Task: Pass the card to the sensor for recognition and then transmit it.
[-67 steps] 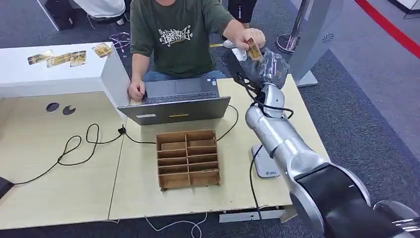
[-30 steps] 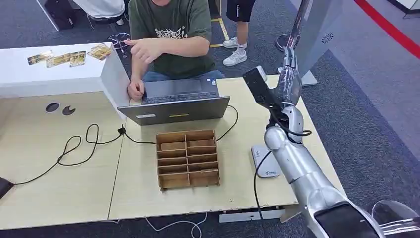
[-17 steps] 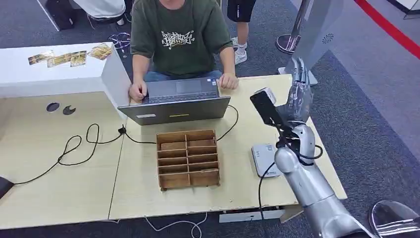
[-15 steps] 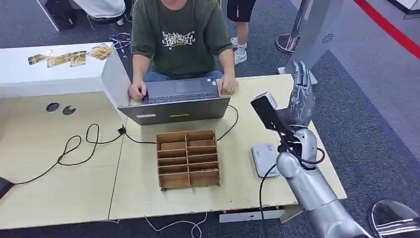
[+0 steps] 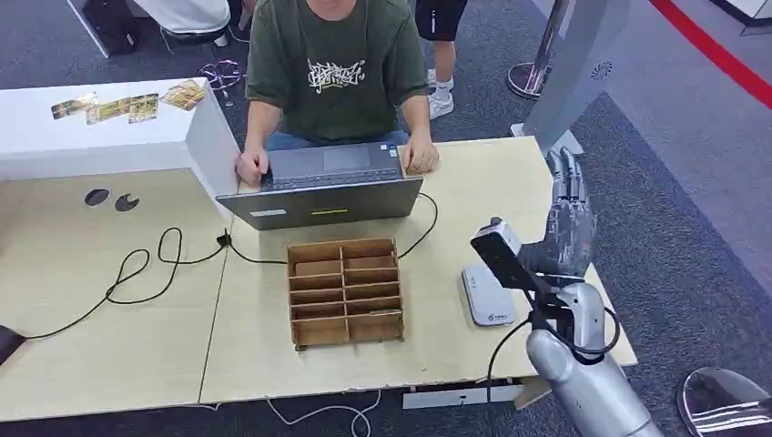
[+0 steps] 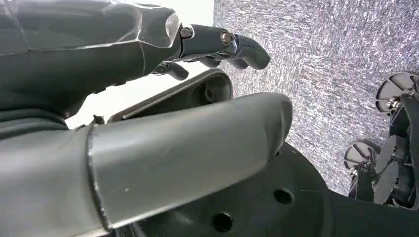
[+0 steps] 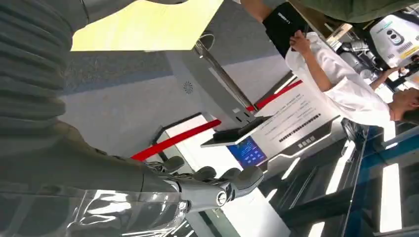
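Right hand (image 5: 566, 228) raised beside card reader (image 5: 488, 293), fingers straight, together, nothing held; card likely handed over.

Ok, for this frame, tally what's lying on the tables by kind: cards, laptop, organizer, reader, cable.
Gold-patterned cards on the white raised counter: 5
Grey open laptop: 1
Brown wooden compartment organizer: 1
White flat card sensor pad: 1
Black looping cable: 1
Total: 9
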